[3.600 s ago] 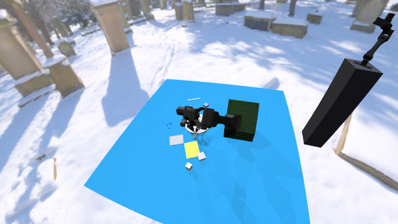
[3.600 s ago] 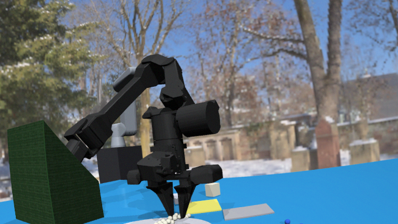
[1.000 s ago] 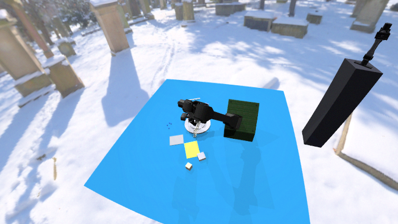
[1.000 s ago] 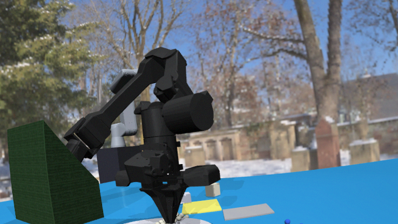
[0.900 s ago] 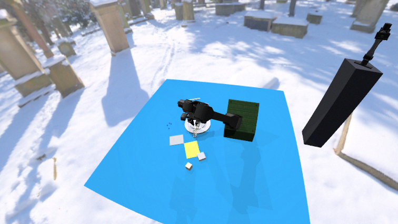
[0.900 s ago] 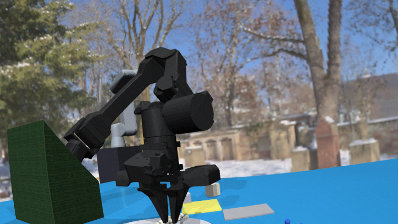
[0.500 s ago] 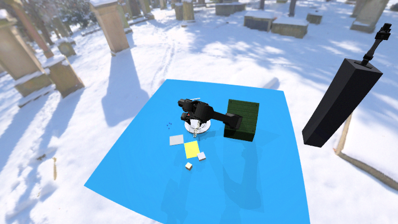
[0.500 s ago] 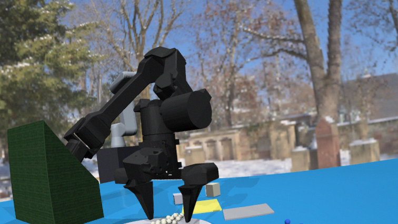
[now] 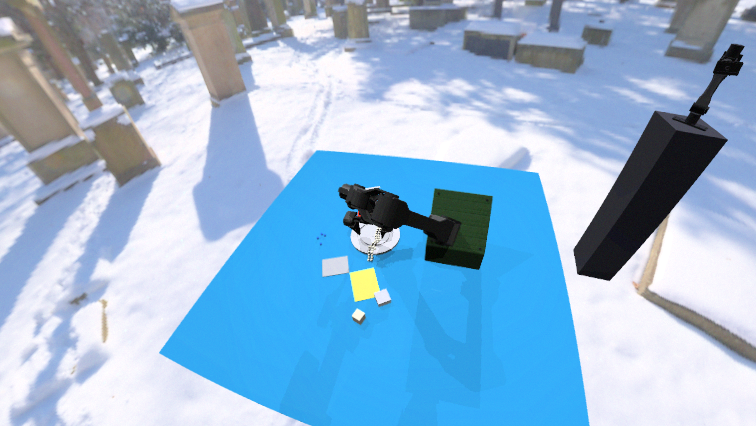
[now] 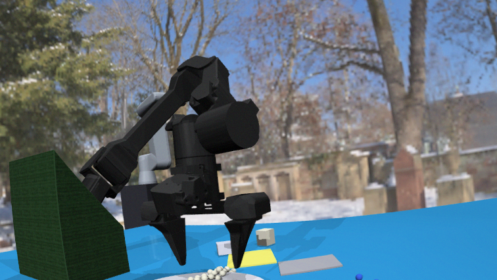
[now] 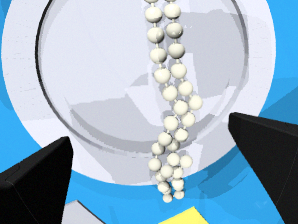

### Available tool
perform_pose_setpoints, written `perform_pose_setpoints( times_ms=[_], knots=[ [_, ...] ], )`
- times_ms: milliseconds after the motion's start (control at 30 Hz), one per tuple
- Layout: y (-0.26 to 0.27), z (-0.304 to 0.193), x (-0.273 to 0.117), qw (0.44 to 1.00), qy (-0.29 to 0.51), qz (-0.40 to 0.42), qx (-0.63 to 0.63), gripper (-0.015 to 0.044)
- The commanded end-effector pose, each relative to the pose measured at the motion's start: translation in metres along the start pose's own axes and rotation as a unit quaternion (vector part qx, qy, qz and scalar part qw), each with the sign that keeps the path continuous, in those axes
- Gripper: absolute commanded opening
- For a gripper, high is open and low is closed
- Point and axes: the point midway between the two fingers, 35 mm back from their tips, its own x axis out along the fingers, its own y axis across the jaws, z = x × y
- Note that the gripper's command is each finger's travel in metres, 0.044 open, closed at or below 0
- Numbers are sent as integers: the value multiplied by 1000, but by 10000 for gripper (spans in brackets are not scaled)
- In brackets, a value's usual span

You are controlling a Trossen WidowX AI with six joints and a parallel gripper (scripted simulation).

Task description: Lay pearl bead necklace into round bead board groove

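Note:
The round white bead board [image 9: 392,247] [image 11: 22,75] lies on the blue table top, with a circular groove inside its rim. The pearl bead necklace [image 9: 371,254] [image 10: 211,275] [image 11: 181,107] lies across it as two close, roughly parallel strands, not around the groove. In the wrist view the strands cross and bunch near the lower rim, and their end hangs past the board's edge. The far end is out of that view. My gripper [image 10: 210,265] [image 11: 152,133] is open and empty above the board, its fingers on either side of the necklace's bunched part.
A yellow tile [image 9: 364,284] [image 10: 257,257] and a grey tile [image 9: 335,266] [image 10: 309,265] lie beside the board. A pale block [image 9: 382,297] and a cream cube [image 9: 358,316] [image 10: 265,236] are beyond. Small blue balls lie on the board's other side. A green block [image 9: 462,211] [image 10: 34,208] stands by the arm.

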Motion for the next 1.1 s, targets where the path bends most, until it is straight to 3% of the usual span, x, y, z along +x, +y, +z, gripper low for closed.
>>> perform_pose_setpoints(
  times_ms=[0,400,633,1067],
  knots=[
    [0,0,-2,1000,-3,0,-3,440],
    [0,0,-2,1000,-3,0,-3,440],
    [-8,-38,-16,989,-3,-1,-146,256],
    [-9,-42,-5,987,-2,-1,-164,250]
  ],
)
